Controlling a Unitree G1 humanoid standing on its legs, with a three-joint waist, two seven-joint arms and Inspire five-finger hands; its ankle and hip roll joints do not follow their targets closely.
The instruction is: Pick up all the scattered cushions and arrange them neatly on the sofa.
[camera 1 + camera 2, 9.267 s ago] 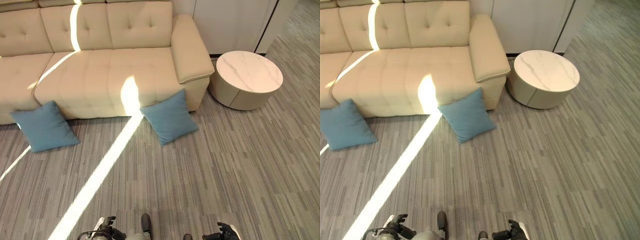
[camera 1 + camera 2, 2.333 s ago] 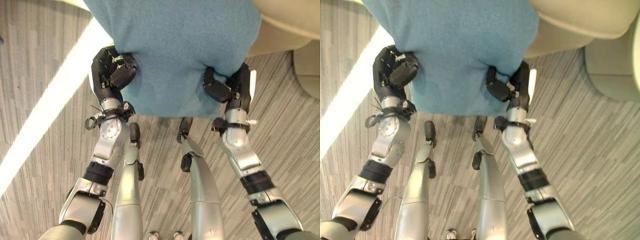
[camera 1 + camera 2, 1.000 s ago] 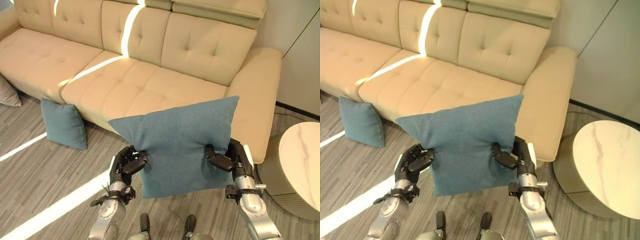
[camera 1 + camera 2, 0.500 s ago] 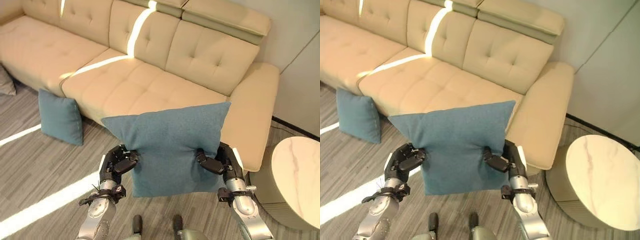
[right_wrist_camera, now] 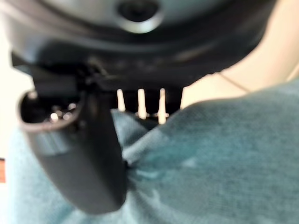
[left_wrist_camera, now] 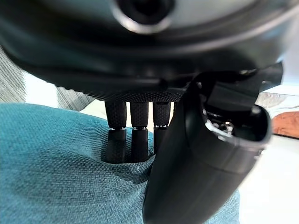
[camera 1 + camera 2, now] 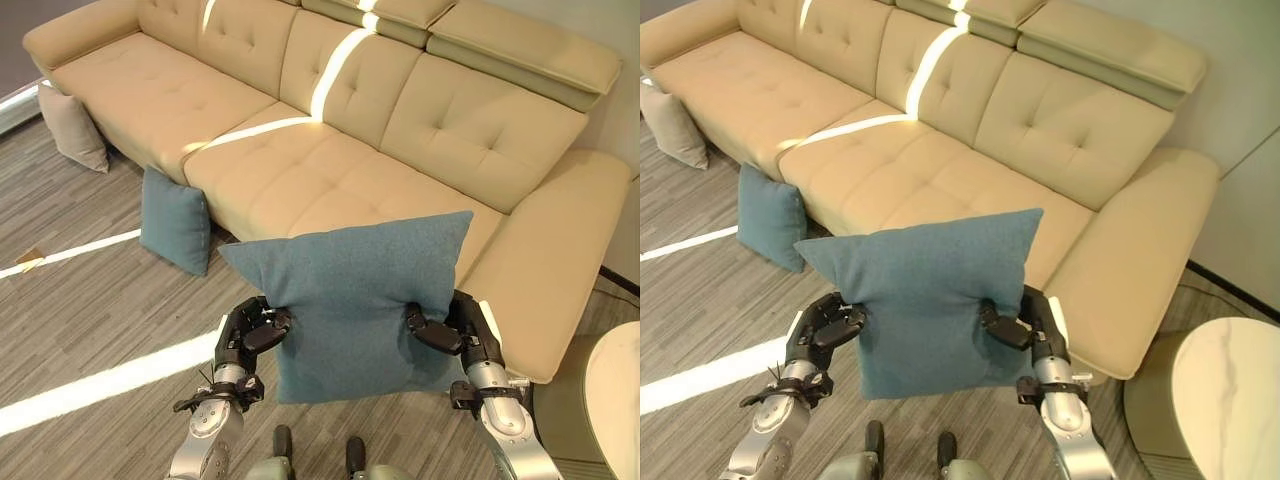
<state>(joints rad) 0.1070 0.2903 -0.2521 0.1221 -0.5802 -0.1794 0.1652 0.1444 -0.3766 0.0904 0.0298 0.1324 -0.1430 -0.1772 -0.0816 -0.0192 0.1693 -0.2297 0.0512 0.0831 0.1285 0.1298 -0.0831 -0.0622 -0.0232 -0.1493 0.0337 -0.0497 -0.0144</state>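
Slippage worries me: my left hand (image 7: 247, 331) and right hand (image 7: 455, 328) each pinch only a side fold of the square teal fabric cushion (image 7: 352, 296) hanging between them, short of the beige leather sofa (image 7: 330, 180) beyond; it could drop.

Left hand (image 7: 245, 335): dark, jointed fingers, black segmented thumb. Right hand (image 7: 462, 332): dark, white cover along its outer edge. Both mounted on silver-grey forearms with black wrist collars; rounded grey casings, small dark fittings at the wrists.
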